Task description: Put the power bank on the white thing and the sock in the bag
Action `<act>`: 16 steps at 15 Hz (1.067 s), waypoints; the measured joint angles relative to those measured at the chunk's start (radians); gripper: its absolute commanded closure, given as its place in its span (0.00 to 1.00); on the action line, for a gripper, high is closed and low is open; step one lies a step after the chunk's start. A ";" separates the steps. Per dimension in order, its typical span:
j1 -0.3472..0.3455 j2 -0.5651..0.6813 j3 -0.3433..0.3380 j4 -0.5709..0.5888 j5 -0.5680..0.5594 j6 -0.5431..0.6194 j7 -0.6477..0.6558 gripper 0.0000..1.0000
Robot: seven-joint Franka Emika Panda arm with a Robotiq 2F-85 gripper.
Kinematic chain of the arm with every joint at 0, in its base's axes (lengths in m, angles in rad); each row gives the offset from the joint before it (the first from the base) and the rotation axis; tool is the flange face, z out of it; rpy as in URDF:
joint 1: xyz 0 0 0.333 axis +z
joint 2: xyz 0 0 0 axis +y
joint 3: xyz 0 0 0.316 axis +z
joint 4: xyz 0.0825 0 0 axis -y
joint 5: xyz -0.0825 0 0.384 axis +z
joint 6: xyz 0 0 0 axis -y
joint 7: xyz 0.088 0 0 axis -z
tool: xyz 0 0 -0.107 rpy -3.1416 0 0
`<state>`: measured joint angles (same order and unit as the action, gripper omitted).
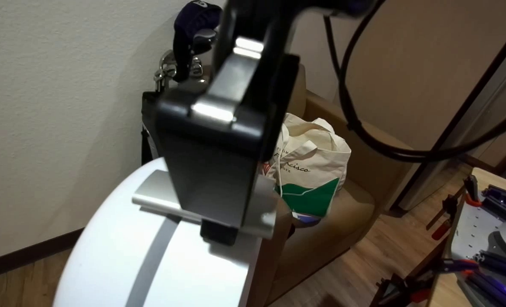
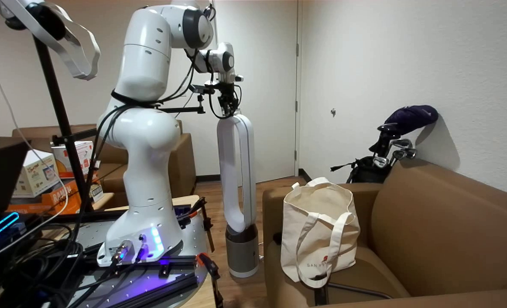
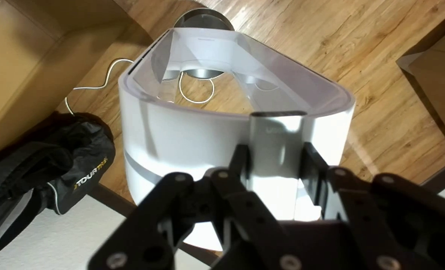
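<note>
The power bank (image 1: 155,192) is a flat silver-grey slab across the top of the white thing (image 1: 108,243); a narrow shadow lies under its edge. In the wrist view, my gripper (image 3: 274,148) has a finger against each long side of the power bank (image 3: 277,144). The white thing (image 3: 192,138) is a tall rounded loop with a grey band. In an exterior view, my gripper (image 2: 230,112) is right at the top of the white thing (image 2: 247,141). The cream bag (image 2: 317,244) stands open on the armchair; its green part shows on the bag (image 1: 308,196). No sock shows.
The brown armchair (image 2: 446,222) holds the bag beside the white thing. A golf bag (image 3: 83,165) with clubs (image 2: 399,149) stands near the wall. The robot's table (image 2: 193,239) carries clamps and cables. A white cord (image 3: 106,80) lies on the floor.
</note>
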<state>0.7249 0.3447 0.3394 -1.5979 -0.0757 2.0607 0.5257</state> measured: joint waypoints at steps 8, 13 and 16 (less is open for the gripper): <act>0.025 0.000 -0.043 0.004 -0.016 0.014 0.059 0.00; 0.028 -0.008 -0.099 0.040 -0.140 0.043 0.139 0.00; 0.022 -0.024 -0.153 0.067 -0.214 0.041 0.189 0.00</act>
<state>0.7468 0.3206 0.1868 -1.5314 -0.2899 2.1012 0.7143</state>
